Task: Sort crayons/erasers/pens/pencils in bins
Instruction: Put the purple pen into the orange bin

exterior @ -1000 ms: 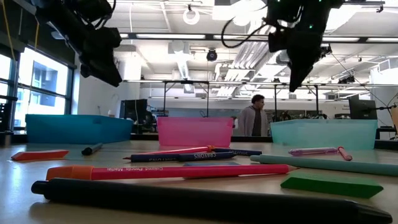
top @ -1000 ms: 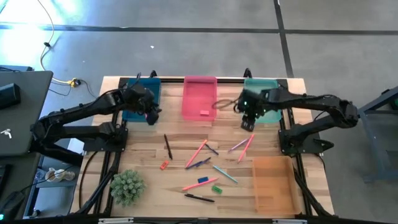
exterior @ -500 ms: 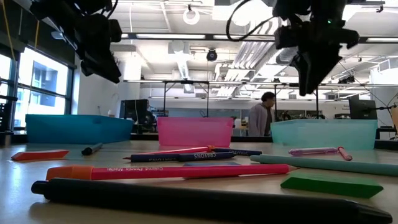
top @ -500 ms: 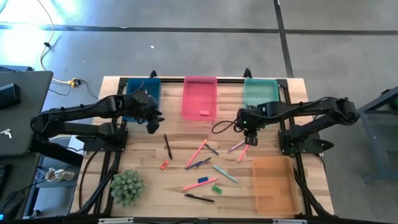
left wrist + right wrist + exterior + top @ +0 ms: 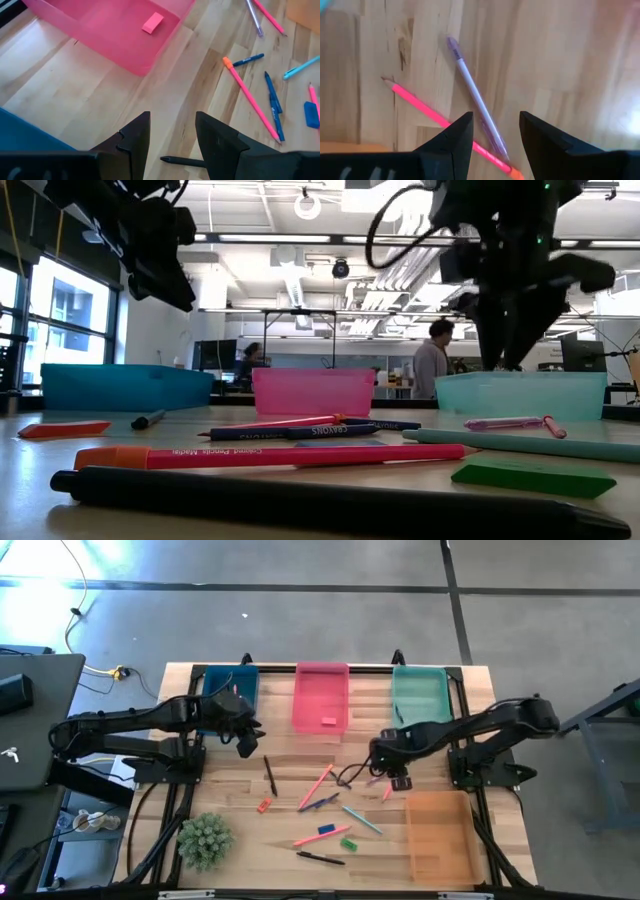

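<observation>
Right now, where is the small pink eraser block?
In the high view, the small pink eraser block lies inside the translucent pink plastic bin, the middle of three along the table's far edge, near its front right corner.

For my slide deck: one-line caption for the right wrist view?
Open right gripper poised over a purple pen crossing a pink pencil on the wooden table.
</observation>
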`<control>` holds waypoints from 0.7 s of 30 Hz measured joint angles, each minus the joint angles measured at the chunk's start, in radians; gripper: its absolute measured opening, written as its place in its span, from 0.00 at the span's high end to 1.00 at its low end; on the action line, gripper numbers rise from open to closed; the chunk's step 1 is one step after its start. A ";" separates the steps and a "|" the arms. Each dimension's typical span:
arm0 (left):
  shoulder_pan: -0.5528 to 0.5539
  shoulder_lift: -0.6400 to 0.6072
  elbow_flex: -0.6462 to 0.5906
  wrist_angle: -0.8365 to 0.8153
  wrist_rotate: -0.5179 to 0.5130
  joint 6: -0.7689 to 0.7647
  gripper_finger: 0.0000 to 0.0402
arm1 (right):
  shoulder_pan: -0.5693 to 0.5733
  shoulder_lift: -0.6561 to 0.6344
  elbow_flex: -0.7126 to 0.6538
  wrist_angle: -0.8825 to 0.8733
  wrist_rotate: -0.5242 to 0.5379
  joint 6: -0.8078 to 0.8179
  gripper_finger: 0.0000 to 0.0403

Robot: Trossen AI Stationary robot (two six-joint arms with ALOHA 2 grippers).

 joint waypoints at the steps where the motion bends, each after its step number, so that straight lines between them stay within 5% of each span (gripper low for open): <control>1: -0.004 0.000 0.000 0.001 -0.006 0.000 0.64 | 0.004 0.021 0.000 0.009 -0.001 -0.011 0.62; 21: -0.013 0.000 0.000 -0.005 -0.040 0.000 0.64 | 0.024 0.262 0.004 0.128 -0.028 -0.091 0.64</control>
